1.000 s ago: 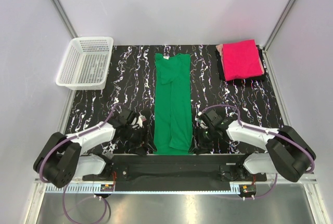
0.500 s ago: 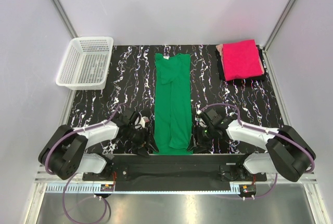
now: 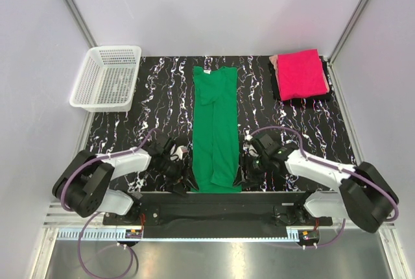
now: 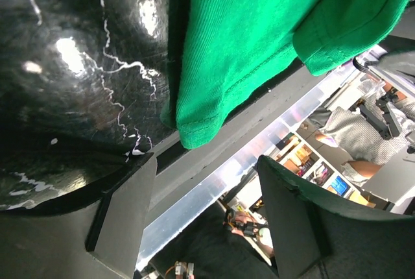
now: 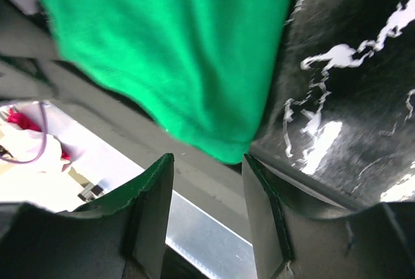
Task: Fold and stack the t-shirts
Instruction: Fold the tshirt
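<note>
The green t-shirt [image 3: 216, 130] lies as a long narrow strip down the middle of the black marbled table [image 3: 149, 104], collar far, hem at the near edge. The pink t-shirt [image 3: 301, 73] rests folded at the back right. My left gripper [image 3: 180, 172] is low at the hem's left corner, my right gripper [image 3: 249, 171] at its right corner. In the left wrist view the green t-shirt's corner [image 4: 201, 130] lies just beyond the open left gripper [image 4: 204, 188]. In the right wrist view the green hem [image 5: 220, 143] sits just past the fingertips of the open right gripper [image 5: 206, 185]. Neither holds cloth.
A white mesh basket [image 3: 107, 78] stands at the back left. Dark cloth [image 3: 305, 99] shows under the pink shirt. The table's near edge and a black rail [image 3: 214, 204] run just on the near side of both grippers. Grey walls close in the sides and back.
Both grippers have barely moved. The shirts have not moved.
</note>
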`<state>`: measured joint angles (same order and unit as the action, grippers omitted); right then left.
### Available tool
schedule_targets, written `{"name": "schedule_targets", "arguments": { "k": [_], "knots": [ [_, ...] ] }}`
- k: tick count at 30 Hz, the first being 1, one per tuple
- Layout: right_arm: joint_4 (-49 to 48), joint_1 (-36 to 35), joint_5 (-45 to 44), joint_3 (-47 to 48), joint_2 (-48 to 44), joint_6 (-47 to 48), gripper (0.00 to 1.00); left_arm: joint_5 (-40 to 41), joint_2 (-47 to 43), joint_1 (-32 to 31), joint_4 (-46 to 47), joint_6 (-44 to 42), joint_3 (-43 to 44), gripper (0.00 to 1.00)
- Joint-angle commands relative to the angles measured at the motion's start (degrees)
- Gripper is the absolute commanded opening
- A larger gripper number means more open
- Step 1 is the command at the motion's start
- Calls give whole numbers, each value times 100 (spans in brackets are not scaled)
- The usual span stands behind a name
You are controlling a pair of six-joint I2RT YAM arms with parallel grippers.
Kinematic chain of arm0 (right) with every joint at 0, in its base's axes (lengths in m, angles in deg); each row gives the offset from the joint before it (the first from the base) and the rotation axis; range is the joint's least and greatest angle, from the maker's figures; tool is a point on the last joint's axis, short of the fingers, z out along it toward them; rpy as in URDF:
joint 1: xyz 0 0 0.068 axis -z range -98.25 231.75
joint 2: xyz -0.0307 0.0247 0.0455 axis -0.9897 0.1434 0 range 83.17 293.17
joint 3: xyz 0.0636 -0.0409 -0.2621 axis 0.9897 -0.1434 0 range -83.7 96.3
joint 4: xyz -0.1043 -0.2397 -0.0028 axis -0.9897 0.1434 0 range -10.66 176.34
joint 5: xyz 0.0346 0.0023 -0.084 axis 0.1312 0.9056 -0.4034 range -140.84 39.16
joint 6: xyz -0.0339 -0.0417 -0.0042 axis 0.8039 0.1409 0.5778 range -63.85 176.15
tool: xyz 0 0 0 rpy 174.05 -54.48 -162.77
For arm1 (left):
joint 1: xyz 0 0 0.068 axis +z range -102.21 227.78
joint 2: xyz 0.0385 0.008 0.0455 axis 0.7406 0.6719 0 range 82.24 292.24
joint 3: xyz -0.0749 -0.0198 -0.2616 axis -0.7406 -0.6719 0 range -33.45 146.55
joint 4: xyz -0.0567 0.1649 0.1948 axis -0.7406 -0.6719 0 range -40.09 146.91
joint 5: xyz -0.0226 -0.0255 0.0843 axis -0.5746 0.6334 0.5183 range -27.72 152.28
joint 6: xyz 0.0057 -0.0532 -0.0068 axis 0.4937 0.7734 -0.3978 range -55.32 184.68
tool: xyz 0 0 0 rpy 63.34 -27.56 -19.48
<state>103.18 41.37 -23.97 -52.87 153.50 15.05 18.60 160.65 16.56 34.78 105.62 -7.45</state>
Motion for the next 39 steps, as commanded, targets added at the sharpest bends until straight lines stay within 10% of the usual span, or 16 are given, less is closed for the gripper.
{"name": "schedule_targets", "arguments": {
  "k": [1, 39],
  "knots": [
    [-124, -14, 11, 248, 437, 234, 54, -61, 218, -15, 288, -175, 221, 69],
    [-714, -14, 204, -51, 1247, 208, 49, 70, 1168, -209, 930, -78, 213, 63]
  ]
}}
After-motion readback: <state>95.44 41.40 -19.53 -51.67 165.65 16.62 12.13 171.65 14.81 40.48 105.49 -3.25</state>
